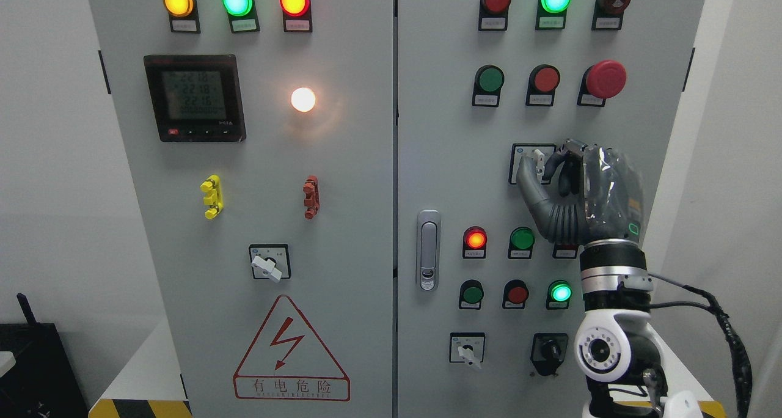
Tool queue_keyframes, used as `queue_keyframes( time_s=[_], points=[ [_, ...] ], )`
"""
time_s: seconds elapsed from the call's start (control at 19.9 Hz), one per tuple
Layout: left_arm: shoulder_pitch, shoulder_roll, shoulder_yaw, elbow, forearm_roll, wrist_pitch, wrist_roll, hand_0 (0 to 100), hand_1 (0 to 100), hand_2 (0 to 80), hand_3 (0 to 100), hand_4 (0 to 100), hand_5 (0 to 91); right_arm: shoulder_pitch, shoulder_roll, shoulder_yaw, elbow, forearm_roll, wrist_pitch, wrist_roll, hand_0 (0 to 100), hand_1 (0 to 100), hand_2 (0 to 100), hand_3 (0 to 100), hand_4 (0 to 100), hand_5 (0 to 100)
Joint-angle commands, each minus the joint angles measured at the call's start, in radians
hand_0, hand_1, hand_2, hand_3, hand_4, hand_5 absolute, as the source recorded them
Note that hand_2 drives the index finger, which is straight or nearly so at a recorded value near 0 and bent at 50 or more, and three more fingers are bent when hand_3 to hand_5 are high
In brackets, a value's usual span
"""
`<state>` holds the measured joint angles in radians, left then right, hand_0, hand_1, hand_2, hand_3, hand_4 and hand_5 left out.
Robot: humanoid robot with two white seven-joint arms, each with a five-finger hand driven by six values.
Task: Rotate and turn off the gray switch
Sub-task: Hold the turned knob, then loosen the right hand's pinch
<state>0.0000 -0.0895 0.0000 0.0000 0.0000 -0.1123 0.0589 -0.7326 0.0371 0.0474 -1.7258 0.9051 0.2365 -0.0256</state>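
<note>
right hand (571, 189) up from lower right, thumb and fingers curled around the gray switch (537, 161) knob on the right door, mid-height — keep the pinch centred, twist from the wrist, don't slip off.

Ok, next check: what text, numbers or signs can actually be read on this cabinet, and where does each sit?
"有电危险": red-framed warning sign with a lightning bolt, low on the left door.
"22.18", "22.18", "22.16" roughly: digital meter, digits blurred, so uncertain.
Small line under the Chinese characters: too small to read.
White label plates under the lamps and buttons: unreadable.
Gray switch plate, at the right hand: unreadable.
</note>
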Motion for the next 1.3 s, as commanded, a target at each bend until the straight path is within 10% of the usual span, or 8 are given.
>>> queue_keyframes(
  time_s=[0.0,0.55,1.25],
  points=[
    [-0.009,-0.001,0.008,-0.025,0.02,0.0,-0.001,12,39,0.0,0,0,0.0,-0.001,0.001,0.0,0.002,-0.002,0.004,0.001,55,44,73,100,100,100],
    [-0.009,-0.001,0.008,-0.025,0.02,0.0,-0.001,12,39,0.0,0,0,0.0,0.001,-0.003,0.0,-0.008,0.0,0.0,0.001,33,41,73,100,100,100],
    [-0.009,-0.001,0.008,-0.025,0.02,0.0,-0.001,12,39,0.0,0,0,0.0,0.012,-0.009,0.0,-0.037,-0.003,-0.02,-0.007,29,39,73,100,100,100]
  ],
)
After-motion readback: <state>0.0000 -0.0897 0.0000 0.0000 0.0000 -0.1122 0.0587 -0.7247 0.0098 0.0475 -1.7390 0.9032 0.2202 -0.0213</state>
